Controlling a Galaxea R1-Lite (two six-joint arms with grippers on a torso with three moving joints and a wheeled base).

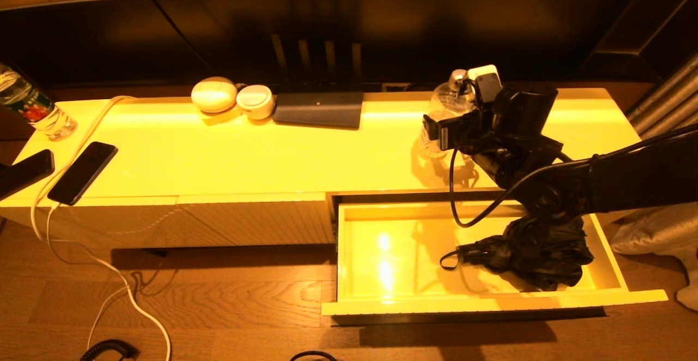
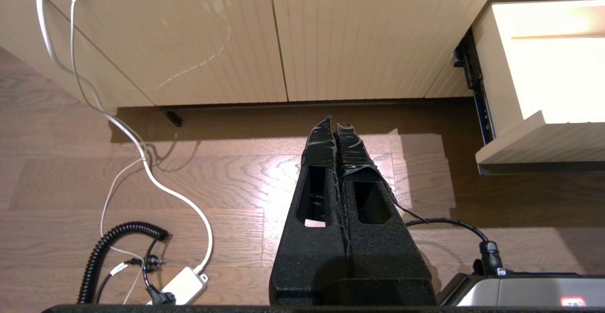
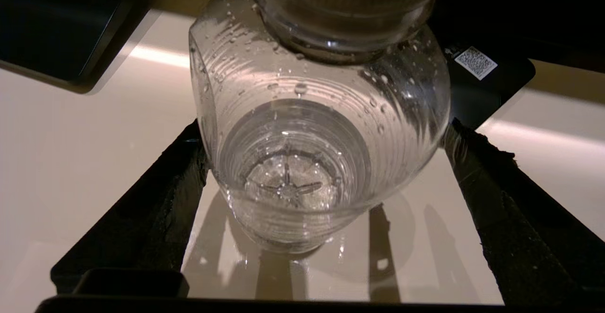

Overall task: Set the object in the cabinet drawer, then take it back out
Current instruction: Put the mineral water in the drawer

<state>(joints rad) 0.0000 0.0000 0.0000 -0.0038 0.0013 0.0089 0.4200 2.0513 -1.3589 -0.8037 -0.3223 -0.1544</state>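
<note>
The cabinet drawer [image 1: 491, 299] is pulled out at the right, its glossy yellow inside lit. A black folded umbrella [image 1: 534, 252] lies in its right half. On the cabinet top above stands a clear water bottle [image 1: 444, 104] [image 3: 307, 161] with a little water in it. My right gripper [image 1: 436, 132] [image 3: 324, 128] reaches over the drawer and is open wide, one finger on each side of the bottle and close to its walls. The bottle rests on the top. My left gripper [image 2: 335, 121] hangs low over the wooden floor left of the drawer, shut and empty.
A dark phone [image 1: 82, 173] on a white cable lies at the top's left end, near a labelled bottle [image 1: 32, 110]. Two white round cases [image 1: 214, 95], a dark flat pad [image 1: 319, 109] and closed ribbed panels [image 1: 256, 222] are to the left. Cables and an adapter [image 2: 182, 284] lie on the floor.
</note>
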